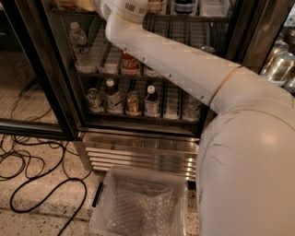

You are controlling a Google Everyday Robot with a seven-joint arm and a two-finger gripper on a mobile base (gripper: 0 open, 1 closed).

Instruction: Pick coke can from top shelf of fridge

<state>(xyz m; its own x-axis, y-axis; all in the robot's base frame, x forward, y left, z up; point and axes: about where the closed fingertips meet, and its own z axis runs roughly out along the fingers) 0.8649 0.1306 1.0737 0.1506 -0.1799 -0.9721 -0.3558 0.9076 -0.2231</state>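
Note:
The fridge (138,143) stands open in front of me, with wire shelves of drinks. My white arm (175,60) reaches up and left to the top shelf (193,19) at the frame's upper edge. Its wrist (125,7) is cut off by that edge, so the gripper is out of view. A red can with white Coca-Cola script (130,64) stands on the middle rack just under the arm. A brown-gold can (133,103) stands on the lower rack.
A water bottle (78,44) stands on the middle rack at left. Several bottles and cans (106,94) line the lower rack. A clear plastic bin (138,207) sits on the floor below the slatted base. Black cables (32,170) lie at left. The door frame (55,69) is at left.

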